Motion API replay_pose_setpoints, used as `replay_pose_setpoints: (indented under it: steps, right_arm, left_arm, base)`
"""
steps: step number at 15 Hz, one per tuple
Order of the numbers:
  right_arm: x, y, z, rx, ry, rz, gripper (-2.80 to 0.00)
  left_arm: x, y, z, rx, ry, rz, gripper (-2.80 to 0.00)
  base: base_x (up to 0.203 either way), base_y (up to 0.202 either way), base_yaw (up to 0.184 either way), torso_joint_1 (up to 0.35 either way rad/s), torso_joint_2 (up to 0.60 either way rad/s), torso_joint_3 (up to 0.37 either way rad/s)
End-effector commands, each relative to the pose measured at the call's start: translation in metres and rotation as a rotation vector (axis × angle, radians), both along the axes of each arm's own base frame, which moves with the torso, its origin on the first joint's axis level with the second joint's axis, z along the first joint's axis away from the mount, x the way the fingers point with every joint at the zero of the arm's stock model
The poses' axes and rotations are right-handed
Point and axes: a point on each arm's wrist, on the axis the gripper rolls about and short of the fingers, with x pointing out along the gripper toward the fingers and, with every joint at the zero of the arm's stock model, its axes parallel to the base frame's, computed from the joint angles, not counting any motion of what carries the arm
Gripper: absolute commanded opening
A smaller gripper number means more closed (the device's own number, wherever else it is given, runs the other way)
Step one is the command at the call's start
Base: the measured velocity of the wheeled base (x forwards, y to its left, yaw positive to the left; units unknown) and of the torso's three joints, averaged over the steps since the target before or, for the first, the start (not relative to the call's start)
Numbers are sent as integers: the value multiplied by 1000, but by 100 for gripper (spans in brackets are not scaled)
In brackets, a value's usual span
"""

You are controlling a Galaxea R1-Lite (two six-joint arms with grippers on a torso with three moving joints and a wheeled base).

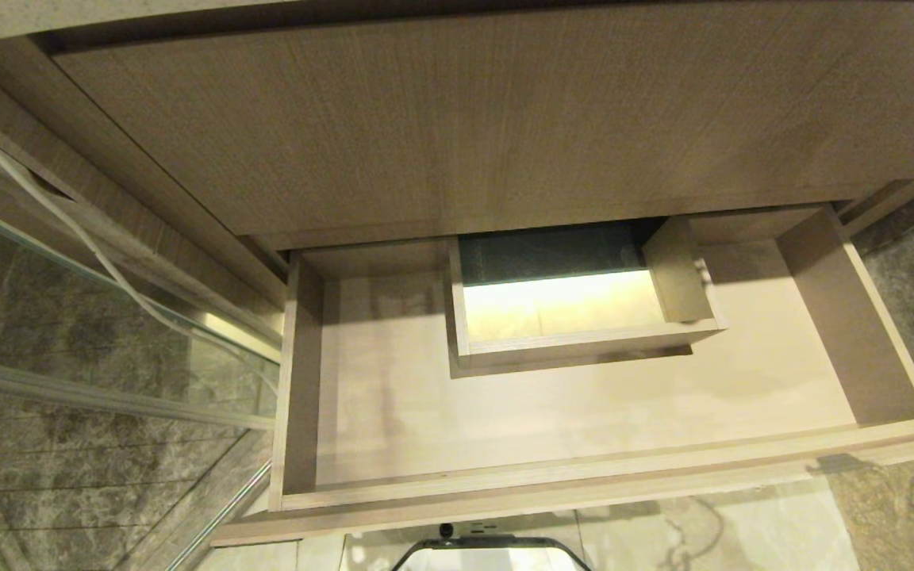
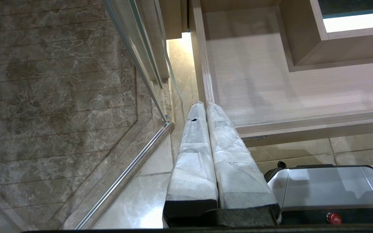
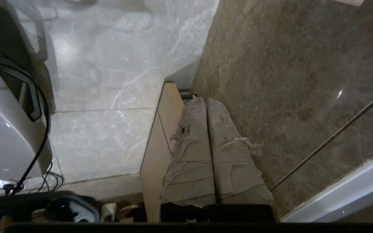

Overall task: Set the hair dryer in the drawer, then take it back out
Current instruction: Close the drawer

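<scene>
The drawer [image 1: 584, 412] stands pulled well out under the vanity, and its floor is bare on both sides of the boxed cut-out [image 1: 576, 317] in the middle. The hair dryer shows in none of the three views, so I cannot tell where it is; it is neither in the drawer nor in either gripper.

The right gripper [image 3: 206, 102] has its cloth-wrapped fingers [image 3: 193, 145] pressed together with nothing between them, and it hangs close beside the drawer's outer right corner, over the dark floor tiles [image 3: 287, 81]. The left gripper [image 2: 204, 106] is likewise closed and empty, parked by the drawer's left front corner to the left of the robot's grey base [image 2: 329, 184].

The nearest risk, as I judge it, is that the right gripper knocks the drawer's side or front edge, since it sits so near the wood; a bump there could push the drawer partly shut. A second risk is reaching for a dryer that no camera shows, so a wrong aim could send the closed fingers into the cabinet. The glass partition [image 1: 108, 317] and the white cable [image 1: 92, 246] on the left could also snag an arm that swings wide
</scene>
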Motion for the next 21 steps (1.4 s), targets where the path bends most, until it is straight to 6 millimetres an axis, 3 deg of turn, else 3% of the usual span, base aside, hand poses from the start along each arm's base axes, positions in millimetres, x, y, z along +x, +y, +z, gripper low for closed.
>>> replay_pose_setpoints:
  steps: [1, 7, 10, 13, 21]
  right_arm:
    - [29, -21, -21, 56, 117, -17, -280]
    - [67, -47, -61, 118, 254, -2, -280]
    - [82, -55, -72, 125, 239, 12, -280]
    - [96, -65, -70, 127, 193, 20, -280]
    - [112, -74, -60, 86, 15, 61, -280]
  left_arm:
    - [0, 0, 0, 0, 1, -1, -280]
    - [0, 0, 0, 0, 0, -1, -280]
    - [0, 0, 0, 0, 1, -1, -280]
    - [0, 0, 0, 0, 0, 1, -280]
    - [0, 0, 0, 0, 0, -1, -280]
  base:
    - [0, 0, 0, 0, 0, 0]
    - [0, 0, 0, 0, 0, 0]
    - [0, 0, 0, 0, 0, 0]
    - [0, 0, 0, 0, 0, 0]
    - [0, 0, 0, 0, 0, 0]
